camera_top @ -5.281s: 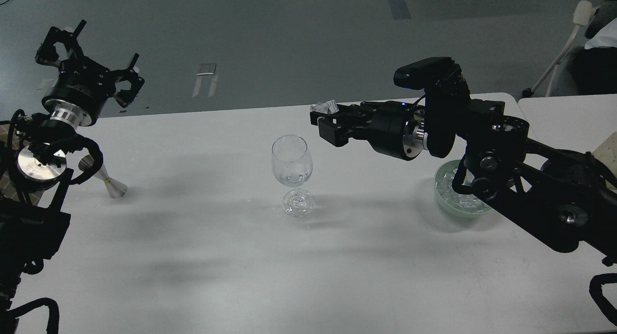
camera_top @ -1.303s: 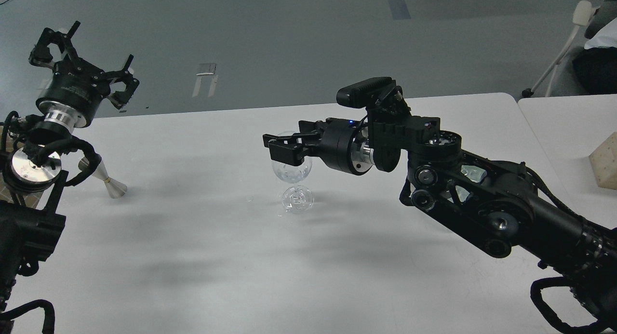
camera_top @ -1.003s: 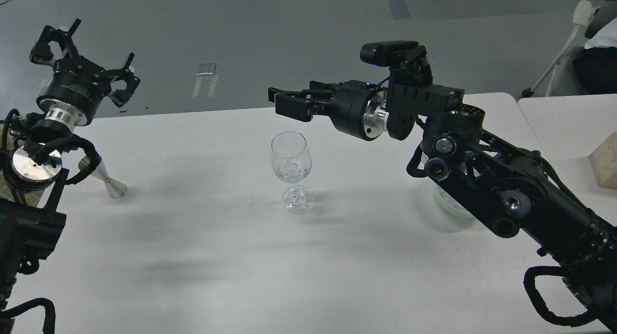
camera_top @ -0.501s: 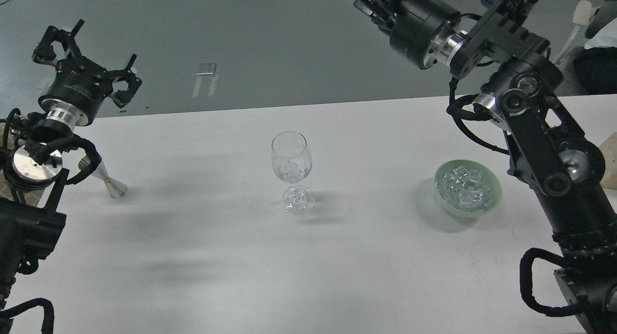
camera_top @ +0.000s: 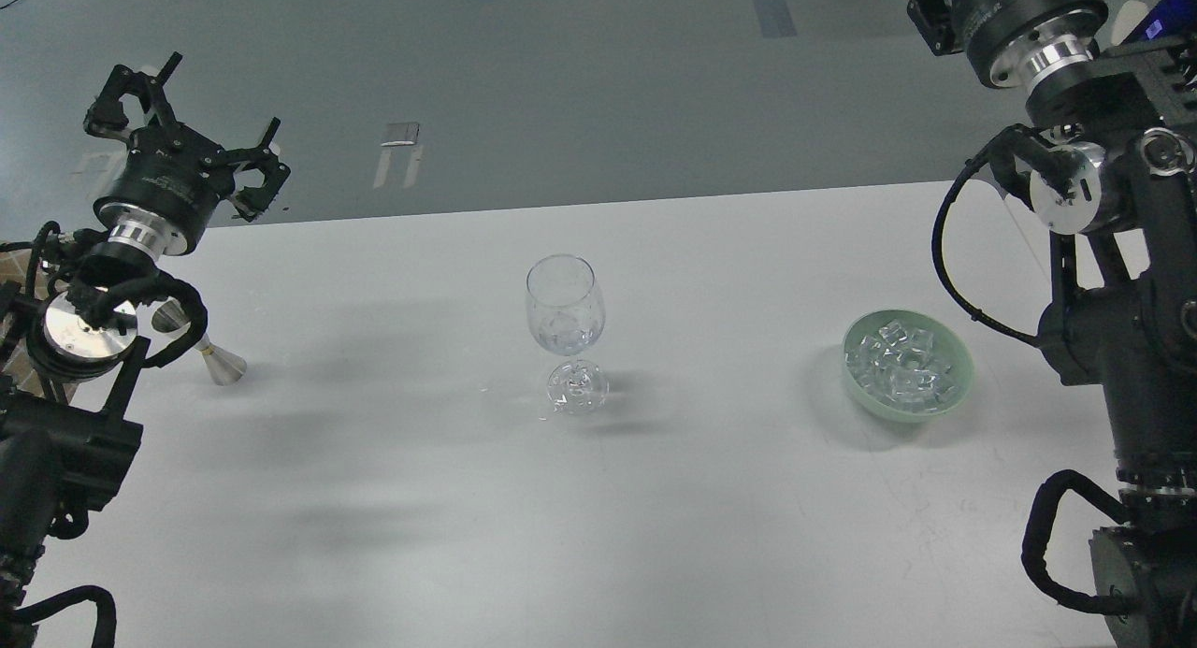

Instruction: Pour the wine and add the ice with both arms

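A clear wine glass (camera_top: pixel 564 321) stands upright at the table's middle. An ice cube (camera_top: pixel 564 329) lies in its bowl; the wine there is too faint to make out. More ice (camera_top: pixel 900 366) fills a pale green bowl (camera_top: pixel 954 397) at the right. My left gripper (camera_top: pixel 185 124) is open and empty, raised over the table's far left edge. My right arm (camera_top: pixel 1066 176) stands upright at the right edge; its wrist (camera_top: pixel 1024 12) reaches the top edge and its fingers are cut off from view.
A small metal jigger (camera_top: pixel 208 352) lies on the table at the left, below my left arm. A second table (camera_top: pixel 1136 246) adjoins at the right behind my right arm. Grey floor lies beyond the far edge.
My right gripper held an ice cube, came over the glass, let it drop in, then rose and swung back right out of the top edge. My left arm barely shifted.
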You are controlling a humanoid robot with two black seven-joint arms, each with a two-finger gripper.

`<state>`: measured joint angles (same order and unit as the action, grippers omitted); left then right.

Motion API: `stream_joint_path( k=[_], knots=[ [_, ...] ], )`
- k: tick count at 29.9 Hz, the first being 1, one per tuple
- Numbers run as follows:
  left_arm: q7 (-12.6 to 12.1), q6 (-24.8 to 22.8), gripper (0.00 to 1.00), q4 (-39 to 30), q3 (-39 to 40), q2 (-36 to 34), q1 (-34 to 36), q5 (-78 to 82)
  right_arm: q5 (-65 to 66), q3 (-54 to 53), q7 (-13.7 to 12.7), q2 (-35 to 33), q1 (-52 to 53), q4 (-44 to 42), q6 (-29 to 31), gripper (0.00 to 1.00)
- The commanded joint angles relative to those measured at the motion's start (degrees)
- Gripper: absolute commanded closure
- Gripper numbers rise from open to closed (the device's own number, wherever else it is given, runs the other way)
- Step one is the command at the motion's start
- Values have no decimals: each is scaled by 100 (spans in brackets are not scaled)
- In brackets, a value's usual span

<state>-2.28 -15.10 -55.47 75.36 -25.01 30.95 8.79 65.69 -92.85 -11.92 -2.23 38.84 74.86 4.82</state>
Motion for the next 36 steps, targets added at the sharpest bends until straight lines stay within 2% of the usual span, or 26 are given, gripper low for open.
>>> stream_joint_path(
  k=[1,4,8,10,16,36],
  knots=[
    [0,-1,2,36,5,84,16,-9,-1151,-329,32,-32,44,-611,-25,0],
    [0,-1,2,54,14,110,33,-9,-1952,-611,172,-32,18,-1121,-25,0],
    [0,-1,2,89,5,154,60,-9,-2743,-647,365,-32,-26,-1360,-25,0],
    [0,-10,2,168,5,137,68,-9,-2982,-664,374,-6,-61,-1386,-25,0],
    [0,-10,2,230,58,128,69,-9,-3027,-998,375,205,-105,-1378,-25,0],
    [9,-1,2,221,225,93,86,-27,-3045,-1007,427,223,-87,-1316,-7,0]
  ],
)
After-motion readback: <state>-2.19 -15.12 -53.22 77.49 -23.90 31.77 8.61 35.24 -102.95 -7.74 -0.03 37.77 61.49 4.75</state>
